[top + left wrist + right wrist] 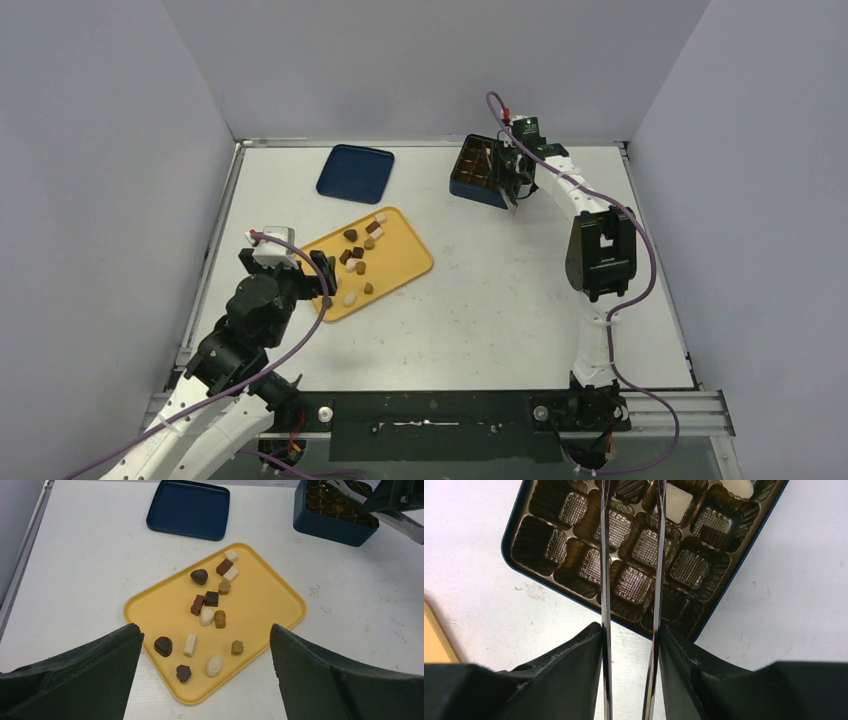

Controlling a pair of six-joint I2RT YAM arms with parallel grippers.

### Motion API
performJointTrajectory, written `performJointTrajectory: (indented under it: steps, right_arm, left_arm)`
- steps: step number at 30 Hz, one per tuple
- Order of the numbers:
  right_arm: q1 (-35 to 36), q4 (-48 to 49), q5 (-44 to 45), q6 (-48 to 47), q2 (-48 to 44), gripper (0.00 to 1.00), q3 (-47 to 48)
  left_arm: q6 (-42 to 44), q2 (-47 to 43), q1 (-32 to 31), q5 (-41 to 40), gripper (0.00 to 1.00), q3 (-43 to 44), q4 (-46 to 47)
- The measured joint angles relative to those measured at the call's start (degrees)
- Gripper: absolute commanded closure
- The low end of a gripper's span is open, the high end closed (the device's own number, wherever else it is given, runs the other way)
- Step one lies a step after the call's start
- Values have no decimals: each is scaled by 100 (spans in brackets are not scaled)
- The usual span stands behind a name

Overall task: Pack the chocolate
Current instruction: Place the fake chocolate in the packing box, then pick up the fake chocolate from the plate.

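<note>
Chocolate pieces (206, 616), dark, caramel and white, lie scattered loose on yellow tray (270, 605), mostly through its middle. Left claw (206, 630) is spread fully wide and holds nothing, hovering above the tray's near edge. Dark blue gridded box (330, 530) sits at the back right of white table (500, 300), most brown cells bare, white piece (678, 501) in one far cell. Right claw (632, 500) hangs over the box, its thin metal blades parallel with a narrow gap; the tips run off frame, so can't tell if they pinch anything. Dark blue lid (189, 509) lies flat beyond the tray, apart from it.
</note>
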Motion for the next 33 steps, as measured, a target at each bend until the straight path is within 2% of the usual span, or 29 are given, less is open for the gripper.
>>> performJointTrajectory:
  steps: [8, 15, 21, 33]
  right_arm:
    - [35, -232, -72, 17, -127, 59, 0]
    - [247, -175, -197, 96, -984, 58, -682]
    - [894, 114, -310, 142, -1620, 58, -1342]
    - [2396, 468, -662, -63, -2074, 59, -2490]
  left_arm:
    - [2, -33, 0, 42, 3, 0, 0]
    - [2, -181, 2, -13, 3, 0, 0]
    - [7, -343, 22, -140, 3, 0, -2]
    - [4, -741, 44, -459, 3, 0, -4]
